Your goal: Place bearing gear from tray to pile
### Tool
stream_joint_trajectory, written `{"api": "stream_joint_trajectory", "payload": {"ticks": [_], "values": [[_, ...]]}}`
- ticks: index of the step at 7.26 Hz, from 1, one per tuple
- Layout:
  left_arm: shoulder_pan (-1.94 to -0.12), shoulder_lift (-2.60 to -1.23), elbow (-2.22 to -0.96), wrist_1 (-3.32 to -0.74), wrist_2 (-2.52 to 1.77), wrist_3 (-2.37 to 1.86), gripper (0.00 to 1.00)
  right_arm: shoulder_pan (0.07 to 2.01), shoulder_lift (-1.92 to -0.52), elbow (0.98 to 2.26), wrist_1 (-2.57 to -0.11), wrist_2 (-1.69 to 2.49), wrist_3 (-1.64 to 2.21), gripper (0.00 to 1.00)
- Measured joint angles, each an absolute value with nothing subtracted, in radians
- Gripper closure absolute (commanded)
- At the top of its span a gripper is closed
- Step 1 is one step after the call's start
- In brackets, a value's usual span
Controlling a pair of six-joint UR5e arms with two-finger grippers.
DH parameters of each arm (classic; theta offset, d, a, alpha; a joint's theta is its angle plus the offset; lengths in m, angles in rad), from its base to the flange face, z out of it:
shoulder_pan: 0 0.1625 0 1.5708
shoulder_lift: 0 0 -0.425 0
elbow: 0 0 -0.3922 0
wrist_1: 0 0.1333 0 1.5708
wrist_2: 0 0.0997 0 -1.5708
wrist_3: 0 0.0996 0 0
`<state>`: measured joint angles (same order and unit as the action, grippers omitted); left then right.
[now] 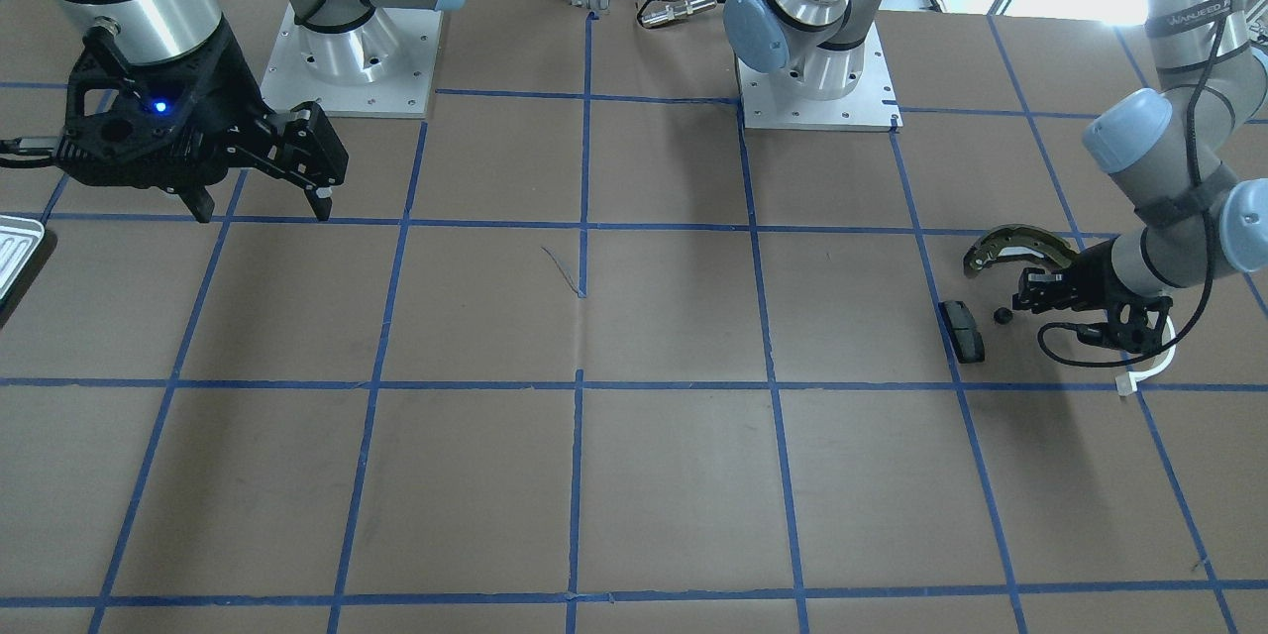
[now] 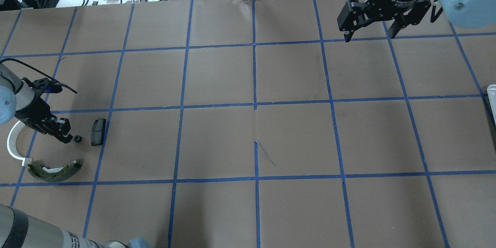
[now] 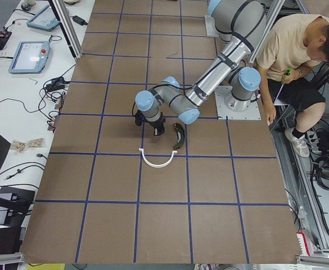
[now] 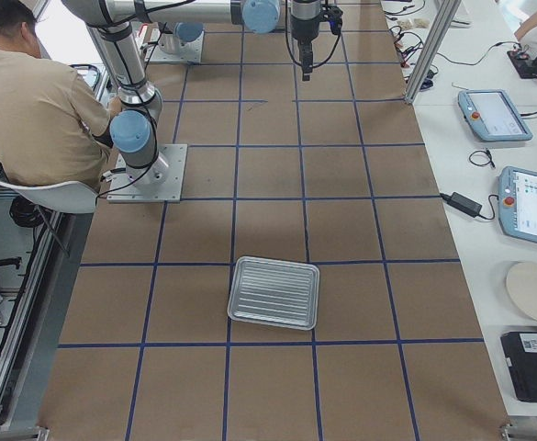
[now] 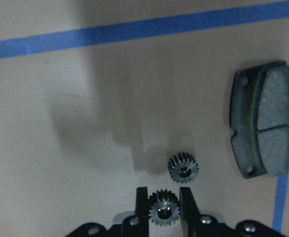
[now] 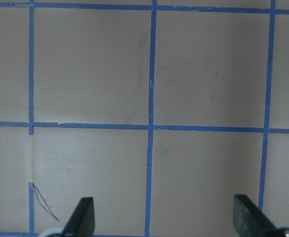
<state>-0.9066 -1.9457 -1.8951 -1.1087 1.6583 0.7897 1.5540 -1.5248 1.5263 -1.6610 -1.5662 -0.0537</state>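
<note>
My left gripper (image 5: 164, 193) is low over the table and shut on a small dark bearing gear (image 5: 164, 212). A second like gear (image 5: 184, 168) lies on the table just ahead of it, beside the black pad (image 5: 260, 143). The pile around the left gripper (image 2: 68, 138) holds the black pad (image 2: 98, 131), the loose gear (image 2: 77, 138), a white arc (image 2: 13, 143) and a bronze shoe (image 2: 54, 170). The silvery tray (image 4: 274, 292) lies far off on the right side, with nothing visible in it. My right gripper (image 2: 368, 37) is open, empty and raised.
Brown table with a blue tape grid. The arm bases (image 1: 352, 59) stand at the robot's edge. A seated person (image 4: 29, 101) is beside the robot. Cables and tablets (image 4: 534, 207) lie on the side bench beyond the table edge.
</note>
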Motion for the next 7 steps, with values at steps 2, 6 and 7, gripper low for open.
{"api": "stream_joint_trajectory", "payload": {"ticks": [2, 6, 7], "values": [[-0.907, -1.967, -1.898, -1.057, 1.659, 0.79, 0.32, 1.554, -1.525, 1.526, -1.66, -1.566, -0.055, 0.0], [-0.912, -1.952, -1.897, -1.062, 1.664, 0.783, 0.0, 1.554, -1.525, 1.526, -1.66, -1.566, -0.064, 0.0], [-0.916, -1.939, -1.882, -1.08, 1.665, 0.783, 0.0, 1.554, -1.525, 1.526, -1.66, -1.566, -0.065, 0.0]]}}
